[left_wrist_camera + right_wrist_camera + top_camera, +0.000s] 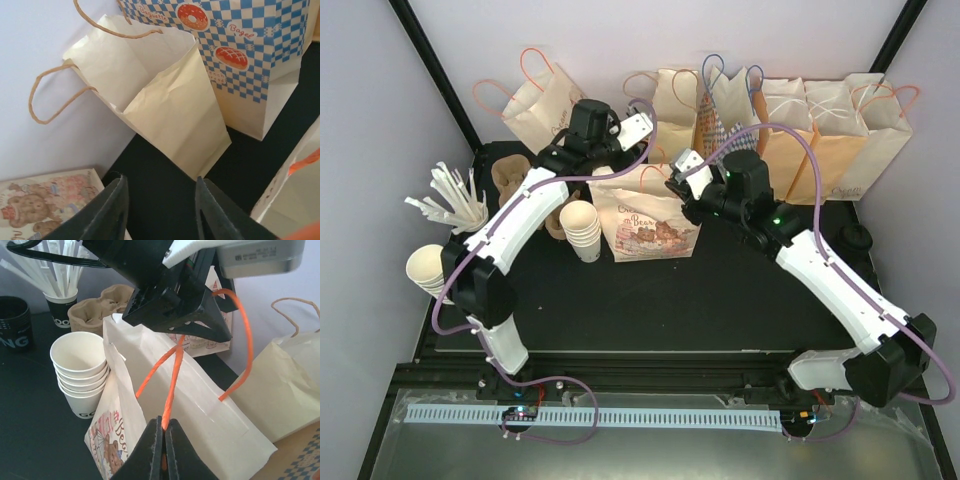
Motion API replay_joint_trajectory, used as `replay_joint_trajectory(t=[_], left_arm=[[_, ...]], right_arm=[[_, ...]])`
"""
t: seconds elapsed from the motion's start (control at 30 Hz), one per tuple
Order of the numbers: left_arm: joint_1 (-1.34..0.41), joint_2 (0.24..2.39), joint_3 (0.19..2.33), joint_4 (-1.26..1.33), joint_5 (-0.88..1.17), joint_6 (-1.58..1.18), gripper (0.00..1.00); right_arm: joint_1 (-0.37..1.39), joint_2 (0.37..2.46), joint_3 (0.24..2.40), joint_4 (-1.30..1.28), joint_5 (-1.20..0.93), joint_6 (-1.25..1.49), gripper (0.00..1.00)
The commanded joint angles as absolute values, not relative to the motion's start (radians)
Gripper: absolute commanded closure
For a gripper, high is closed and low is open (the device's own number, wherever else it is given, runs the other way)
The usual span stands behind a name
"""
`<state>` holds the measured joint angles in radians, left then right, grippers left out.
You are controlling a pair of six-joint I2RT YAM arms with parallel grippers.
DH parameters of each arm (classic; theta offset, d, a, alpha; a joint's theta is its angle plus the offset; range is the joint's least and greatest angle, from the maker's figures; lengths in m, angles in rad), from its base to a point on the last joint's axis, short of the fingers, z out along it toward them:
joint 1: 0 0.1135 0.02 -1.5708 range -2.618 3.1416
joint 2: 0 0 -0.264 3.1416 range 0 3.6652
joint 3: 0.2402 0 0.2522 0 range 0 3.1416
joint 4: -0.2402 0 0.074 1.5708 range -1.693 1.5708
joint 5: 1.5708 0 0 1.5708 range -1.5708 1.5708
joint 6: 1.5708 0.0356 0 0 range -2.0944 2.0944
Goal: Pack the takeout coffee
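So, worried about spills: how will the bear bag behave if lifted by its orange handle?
Probably light: the bear bag looks like thin paper. Likely floppy: its creased walls could bow. The orange handle, pinched by the right gripper, is thin cord, so it may swing.

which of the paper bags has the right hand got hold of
The bear-print bag standing alone mid-table, in front of the other bags along the back wall; the right hand is shut on its orange handle.

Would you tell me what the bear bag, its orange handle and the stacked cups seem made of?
Bear bag: matte printed paper, creased at its folds. Orange handle: cord, probably twisted paper; too blurred to confirm. Stacked cups: white paper, with rolled rims.
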<state>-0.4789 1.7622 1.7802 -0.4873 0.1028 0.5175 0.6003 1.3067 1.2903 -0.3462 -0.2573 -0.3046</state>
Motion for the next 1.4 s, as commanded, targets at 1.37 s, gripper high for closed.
replay_joint_trajectory(t=[1.37], left_arm=[[-0.749, 1.384, 1.297, -0.17, 0.323, -0.027, 0.98]], right_arm=[[0.604, 0.567, 0.801, -0.701, -0.138, 0.48, 0.71]])
